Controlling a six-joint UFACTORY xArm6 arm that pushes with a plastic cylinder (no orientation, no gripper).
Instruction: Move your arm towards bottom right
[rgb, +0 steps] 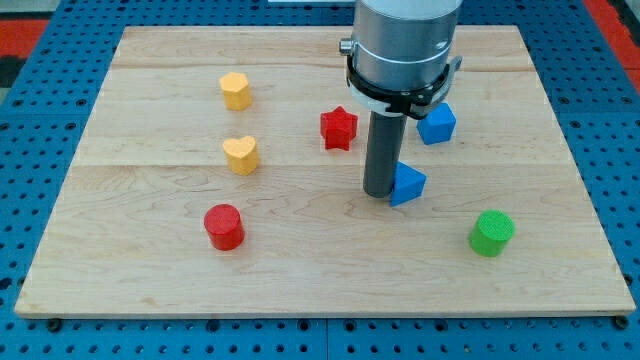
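tip (379, 192) seemingly touching blue triangle (408, 184)

Grey metal cylinder body, black ring clamp — dark straight rod below, my tip (378, 193).

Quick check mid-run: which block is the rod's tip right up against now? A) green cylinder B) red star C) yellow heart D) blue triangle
D: my tip sits just on the view's left of the blue triangle, seemingly touching it; the other blocks lie clearly apart.

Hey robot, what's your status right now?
My tip down on wooden board, touching blue triangular block on its left. Green cylinder block sits toward bottom right, near the path.
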